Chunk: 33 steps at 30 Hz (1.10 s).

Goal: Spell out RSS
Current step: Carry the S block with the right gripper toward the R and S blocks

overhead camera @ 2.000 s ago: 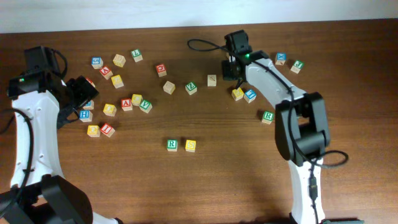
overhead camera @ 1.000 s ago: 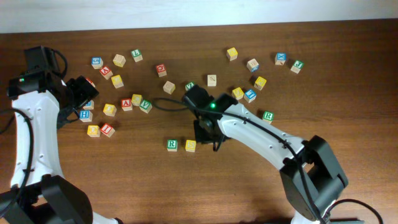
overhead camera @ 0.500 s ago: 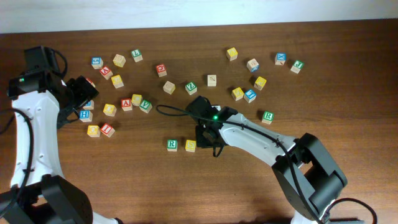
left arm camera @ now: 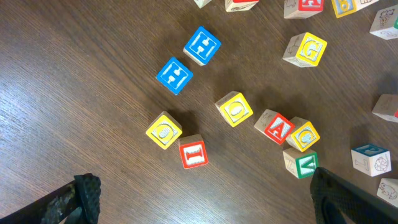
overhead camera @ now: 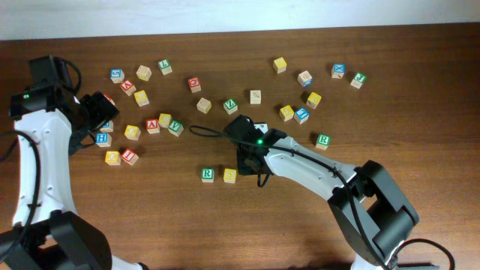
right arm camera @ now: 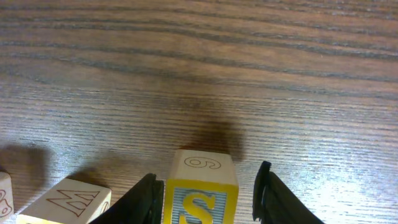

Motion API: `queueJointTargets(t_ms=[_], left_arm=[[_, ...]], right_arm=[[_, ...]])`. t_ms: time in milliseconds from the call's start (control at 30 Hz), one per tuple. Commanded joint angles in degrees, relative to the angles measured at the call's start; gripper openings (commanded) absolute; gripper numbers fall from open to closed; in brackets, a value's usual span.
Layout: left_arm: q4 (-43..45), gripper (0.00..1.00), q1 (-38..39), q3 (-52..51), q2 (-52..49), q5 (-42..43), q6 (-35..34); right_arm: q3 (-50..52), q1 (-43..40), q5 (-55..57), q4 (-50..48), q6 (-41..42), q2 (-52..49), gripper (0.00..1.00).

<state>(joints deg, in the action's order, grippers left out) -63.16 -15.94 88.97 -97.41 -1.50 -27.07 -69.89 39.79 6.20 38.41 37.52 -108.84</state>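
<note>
Placing the last letter of the row. In the overhead view the green R block (overhead camera: 208, 175) and the first S block (overhead camera: 229, 175) stand side by side on the table (overhead camera: 150, 217), R on the left and S just to its right, nearer than the scatter of loose blocks (overhead camera: 172, 112) across the far half. The right gripper (right arm camera: 205, 180) is lowered just to the right of that pair and hides what it carries from above. Its wrist view shows the second S block (right arm camera: 200, 193) between the fingers (right arm camera: 149, 199), yellow face and S towards the camera. The left finger lies against the block, while a sliver of bare wood shows between the block and the right finger, so the jaws appear to be released rather than clenched. Whether the block rests fully on the wood cannot be told. The left gripper (left arm camera: 202, 193) hangs wide apart and empty over the loose blocks at the far left. The word appears nearly spelled. The next move calls for a straight lift clear of the second S block, without nudging it or its neighbour, and a check that it sits in line with them.
</note>
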Motion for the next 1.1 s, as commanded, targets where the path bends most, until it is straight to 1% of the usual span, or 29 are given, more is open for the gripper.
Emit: queueJointTargets(t_ms=[0,67,133,267,367,433,500,700,833,933,1033,1067], left_arm=[[0.04,0.99,-0.24,0.15,-0.02,-0.22,-0.70],[0.04,0.99,-0.24,0.15,-0.02,-0.22,-0.70],[0.04,0.99,-0.24,0.15,-0.02,-0.22,-0.70],[0.07,0.99,-0.24,0.15,-0.02,-0.22,-0.70],[0.04,0.99,-0.24,0.15,-0.02,-0.22,-0.70],[0.04,0.99,-0.24,0.15,-0.02,-0.22,-0.70],[0.04,0.99,-0.26,0.15,-0.02,-0.22,-0.70],[0.04,0.99,-0.24,0.15,-0.02,-0.22,-0.70],[0.04,0.99,-0.24,0.15,-0.02,-0.22,-0.70],[0.04,0.99,-0.24,0.15,-0.02,-0.22,-0.70],[0.04,0.99,-0.24,0.15,-0.02,-0.22,-0.70],[0.04,0.99,-0.24,0.15,-0.02,-0.22,-0.70]], right_arm=[[-1.36,-0.04,0.48,0.96,-0.92,-0.02,0.49],[-3.39,-0.04,0.48,3.17,-2.01,0.46,0.52],[-5.88,-0.04,0.24,5.79,-2.16,0.87,0.52],[-12.24,-0.04,-2.14,11.78,-5.79,1.36,0.52],[-17.44,-0.04,-7.15,17.86,-6.58,1.36,0.52],[-17.81,-0.02,-13.14,18.67,-8.83,1.36,0.51],[-17.35,0.13,-15.69,19.23,-8.79,1.20,0.51],[-14.08,1.90,-15.76,18.08,-8.07,-0.39,0.52],[-13.92,3.10,-16.17,16.06,-2.64,-1.60,0.51],[-13.90,4.92,-15.61,13.33,-0.94,-1.60,0.52],[-13.88,6.49,-8.74,13.81,5.27,-2.34,0.52],[-13.88,6.78,-7.98,13.62,5.73,-2.82,0.52]])
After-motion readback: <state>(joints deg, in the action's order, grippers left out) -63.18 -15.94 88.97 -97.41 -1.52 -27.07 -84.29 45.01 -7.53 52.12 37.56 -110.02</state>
